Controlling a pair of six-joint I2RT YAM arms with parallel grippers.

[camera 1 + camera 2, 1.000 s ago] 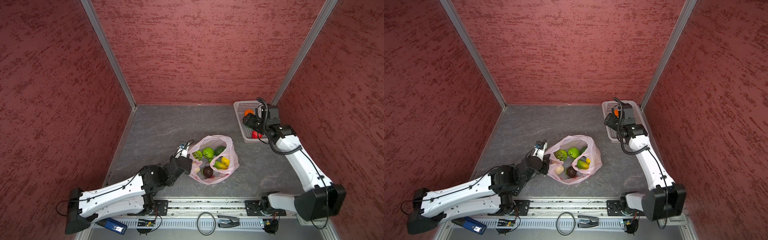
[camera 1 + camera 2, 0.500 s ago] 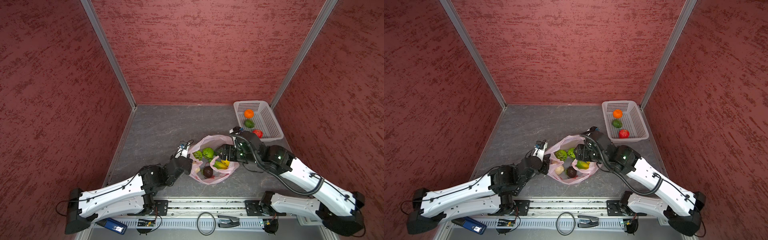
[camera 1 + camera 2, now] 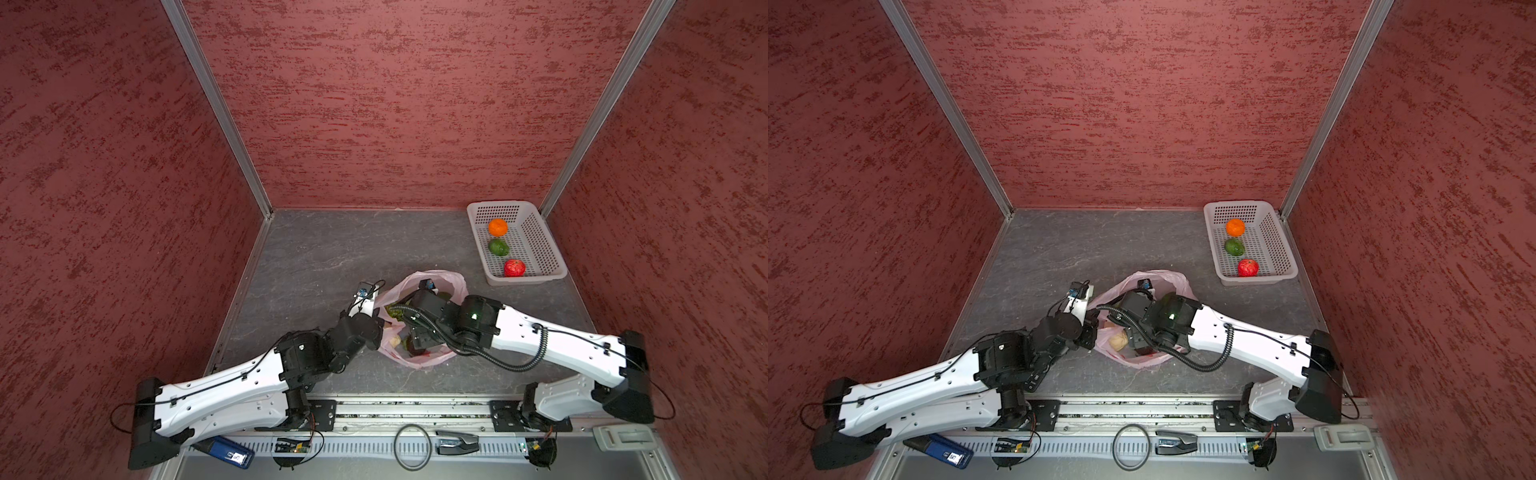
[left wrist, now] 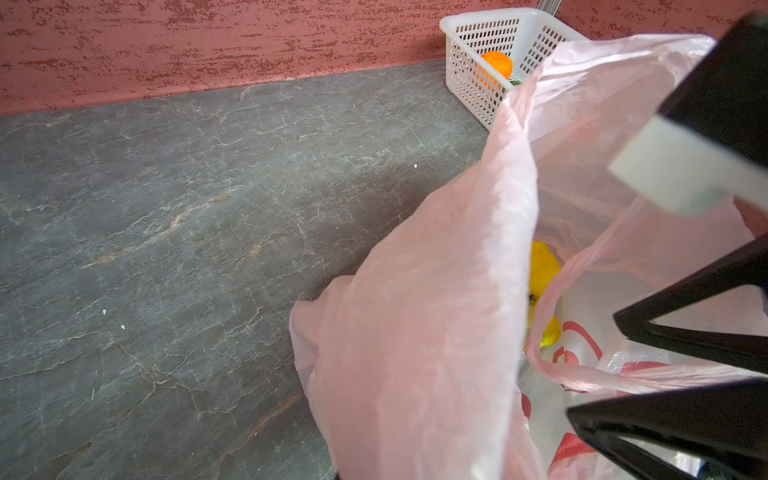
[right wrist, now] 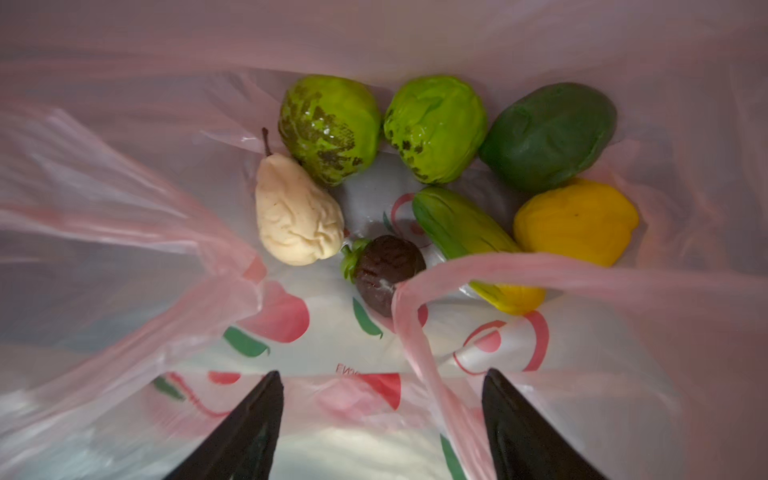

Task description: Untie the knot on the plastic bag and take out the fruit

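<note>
The plastic bag (image 3: 441, 275) is found on the grey table (image 3: 332, 257), mid-scene toward the near edge, with its mouth spread open upward. No knot is seen in any view. One handle loop (image 5: 419, 353) lies loose across the opening, so the untying is judged done and the emptying under way.

The left gripper (image 3: 377, 330) is set at the bag's left rim. Its fingers are seen at the right edge of the left wrist view; it is taken as closed, and the pink wall is seen standing up from it rather than slumping. The rim is judged to be pinched and lifted so that the mouth is held open for the other arm.

The right gripper (image 5: 383, 372) is lowered into the mouth from the right. Its jaws are seen well apart, with only the printed bag floor beyond them, and nothing is gripped. The loose loop hangs just beside one finger; contact cannot be told.

The fruit (image 5: 457, 228) is gathered at the bag's bottom, ahead of the jaws:
- beige pear (image 5: 297, 216)
- two bright green pieces (image 5: 330, 129)
- dark green piece (image 5: 548, 135)
- yellow piece (image 5: 575, 220)
- dark brown mangosteen (image 5: 388, 270), nearest the fingers and judged the likely next pick

A white basket (image 3: 540, 241) is noted far right, well apart from the bag. A mandarin (image 3: 498, 227), a green piece (image 3: 498, 247) and a red piece (image 3: 514, 268) are laid in it. It is judged the drop-off.
</note>
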